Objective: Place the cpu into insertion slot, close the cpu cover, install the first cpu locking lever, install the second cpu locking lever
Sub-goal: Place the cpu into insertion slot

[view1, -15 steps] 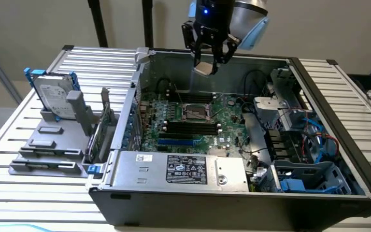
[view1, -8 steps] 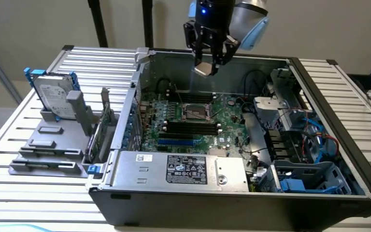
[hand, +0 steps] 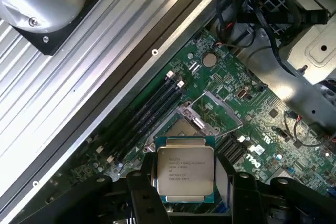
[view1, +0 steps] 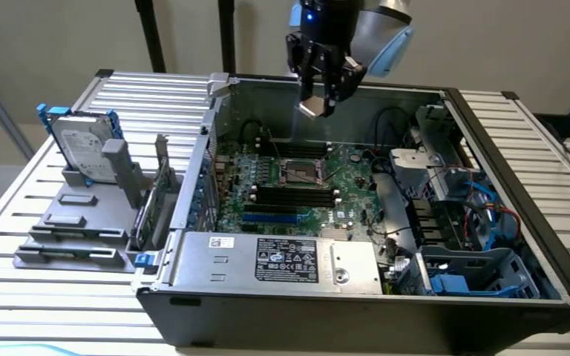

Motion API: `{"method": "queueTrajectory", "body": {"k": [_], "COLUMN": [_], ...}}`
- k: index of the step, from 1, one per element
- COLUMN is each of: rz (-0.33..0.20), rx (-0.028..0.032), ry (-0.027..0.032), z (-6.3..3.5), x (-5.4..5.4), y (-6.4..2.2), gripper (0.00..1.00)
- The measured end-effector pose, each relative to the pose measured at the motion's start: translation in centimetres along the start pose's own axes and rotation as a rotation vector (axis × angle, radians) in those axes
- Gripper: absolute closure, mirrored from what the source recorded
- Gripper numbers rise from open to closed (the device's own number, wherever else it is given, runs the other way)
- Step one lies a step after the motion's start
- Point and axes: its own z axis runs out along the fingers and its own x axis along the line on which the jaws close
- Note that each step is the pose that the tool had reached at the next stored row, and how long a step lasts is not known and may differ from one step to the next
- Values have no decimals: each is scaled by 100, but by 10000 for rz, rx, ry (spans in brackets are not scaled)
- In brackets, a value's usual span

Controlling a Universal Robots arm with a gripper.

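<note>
The cpu (hand: pixel 185 176) sits clamped by two opposite edges between the black fingers (hand: pixel 140 195) of the gripper (view1: pixel 317 104), its silvery printed face turned toward the wrist camera, the lines of print running across from one finger to the other. It is not quite square: the sides along the fingers are the longer ones. In the exterior view the chip (view1: pixel 317 108) hangs in the air over the open computer case (view1: pixel 265 326), well above the green motherboard (view1: pixel 349 189) and apart from the insertion slot (view1: pixel 303 172). The cpu cover (hand: pixel 219 104) stands lifted off the socket (hand: pixel 190 125), beside the long black memory slots (hand: pixel 152 114). The case lies on its side on a slatted metal bench (view1: pixel 528 137); a hard drive (view1: pixel 79 142) stands in a grey holder toward the exterior view's left. A plain pale wall (view1: pixel 57 37) is behind.
</note>
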Motion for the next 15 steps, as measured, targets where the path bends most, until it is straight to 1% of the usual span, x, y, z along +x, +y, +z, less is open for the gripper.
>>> {"method": "queueTrajectory", "body": {"k": [15], "rz": [2733], "rx": [-35], "ry": [-125], "z": [20], "x": [0], "y": [-1], "gripper": [45]}}
